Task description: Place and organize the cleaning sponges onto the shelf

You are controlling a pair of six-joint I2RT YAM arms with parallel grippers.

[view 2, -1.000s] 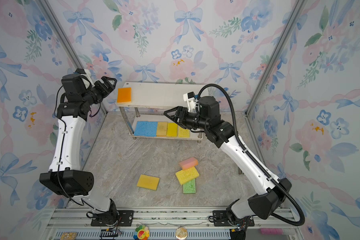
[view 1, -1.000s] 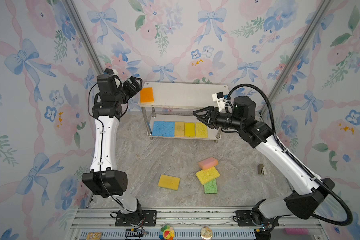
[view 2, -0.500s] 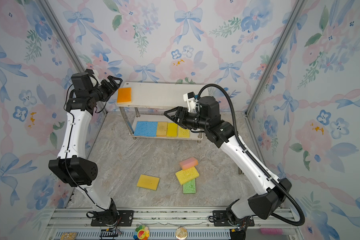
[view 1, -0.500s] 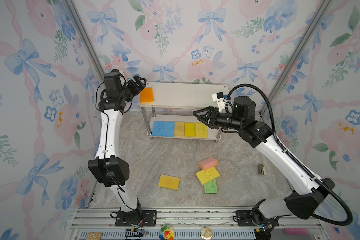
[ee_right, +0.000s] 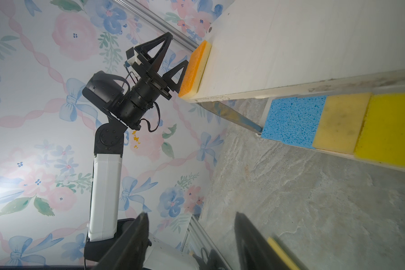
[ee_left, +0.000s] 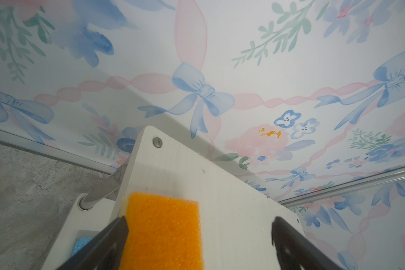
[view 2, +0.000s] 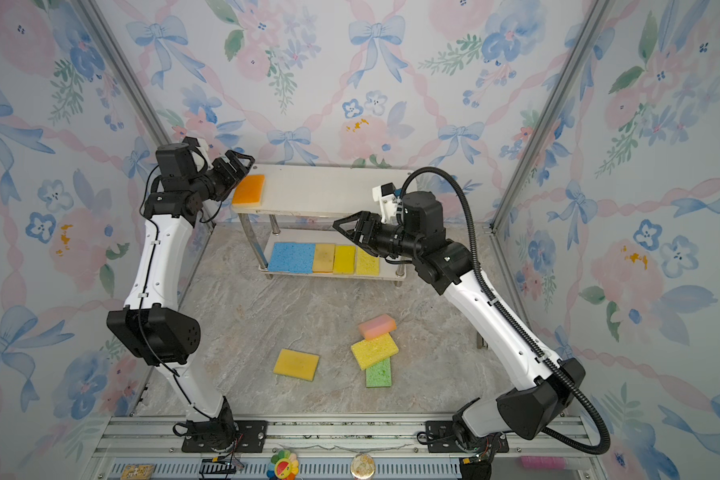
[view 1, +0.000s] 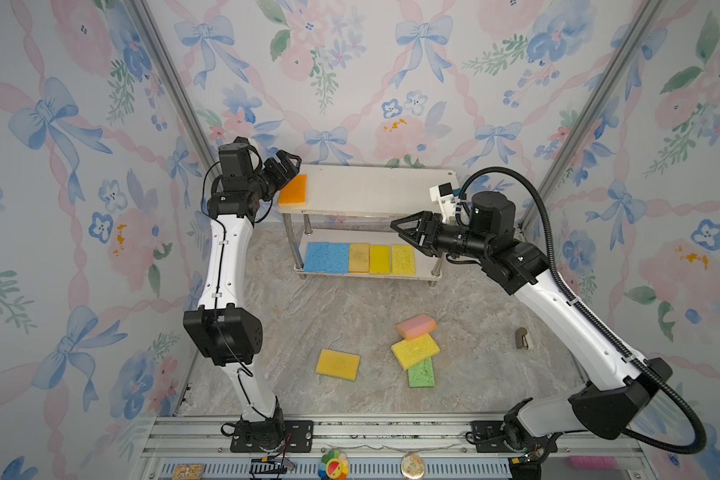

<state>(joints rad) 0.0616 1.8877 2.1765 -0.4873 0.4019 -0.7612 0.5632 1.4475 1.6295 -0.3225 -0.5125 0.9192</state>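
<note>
The shelf [view 1: 371,191] stands at the back. An orange sponge [view 1: 294,190] [ee_left: 164,231] lies flat on the left end of its top board. My left gripper [view 1: 288,172] [ee_left: 199,221] is open at that end; the sponge rests beside one finger, ungripped. On the lower board lie two blue [view 1: 327,257], a tan [view 1: 359,257] and two yellow sponges [view 1: 391,259]. On the floor are a pink [view 1: 416,326], a yellow [view 1: 415,351], a green [view 1: 421,372] and a yellow-orange sponge [view 1: 337,364]. My right gripper [view 1: 400,235] [ee_right: 191,214] hovers open and empty before the shelf's right half.
A small grey object [view 1: 522,337] sits on the floor at the right, near my right arm. Wallpapered walls close in on three sides, with the left wall close behind my left gripper. A metal rail [view 1: 350,432] runs along the front edge.
My left arm has swung its elbow inward and its open gripper has moved right, up to the orange sponge's end. The sponge and my right arm have stayed put.
</note>
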